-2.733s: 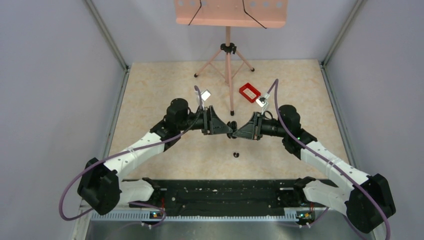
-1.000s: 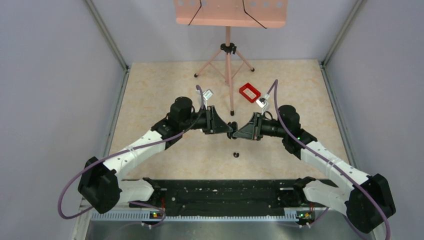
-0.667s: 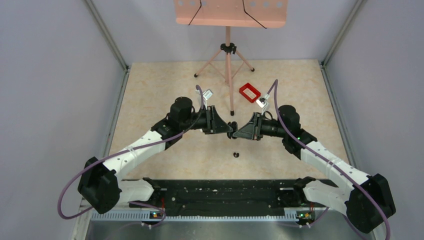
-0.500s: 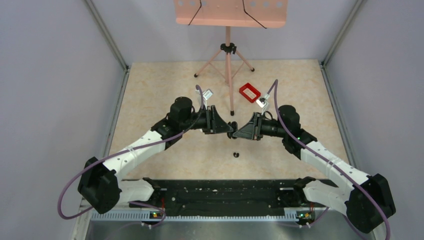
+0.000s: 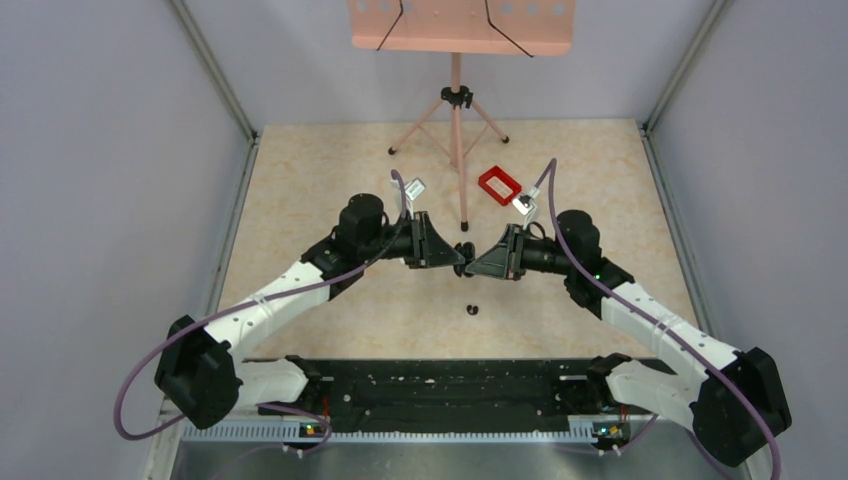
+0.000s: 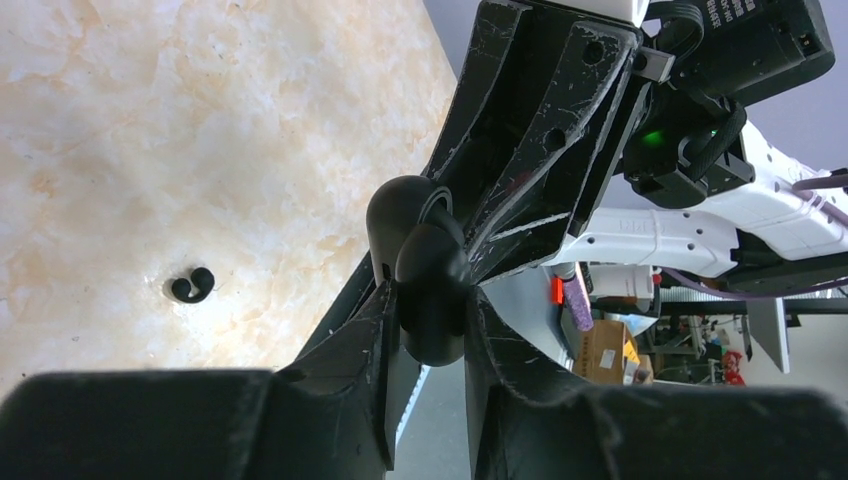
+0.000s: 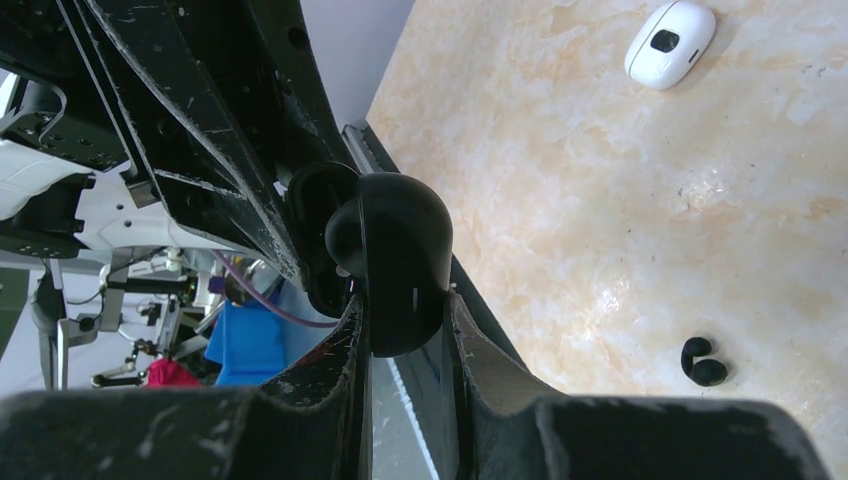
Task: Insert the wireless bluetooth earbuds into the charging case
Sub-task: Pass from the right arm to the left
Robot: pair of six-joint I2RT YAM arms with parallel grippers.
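Pressing on from here, we see the main risk at the mouth of the charging case (image 7: pixel 400 255). The black rounded piece clenched in the left fingers (image 5: pixel 452 252), which we take to be one half of the open charging case, is small and smooth. If it is pulled askew, it could squirt out of the pinch. A hard push from the left could also twist the glossy case in the right fingers (image 5: pixel 482 258), which grasp it only by its lower end, and the alignment or the case itself could be lost. Letting go before the bud is seated would end the same way, since the case looks to be held clear of the worktop. Neither wrist view shows the inside of the case, so we cannot tell whether its wells are empty.

One half of the open case sits between the two left fingers, pinched on both flanks, with its rounded end past their tips and seemingly touching the other half. The other half sits between the right fingers, its upper part standing free of them toward the left arm. An earbud (image 5: pixel 473 308) lies loose on the worktop on the arm-base side of the case, well apart from both sets of fingers. A white rounded-square pod (image 7: pixel 670 42) also lies on the worktop, apart from the case.
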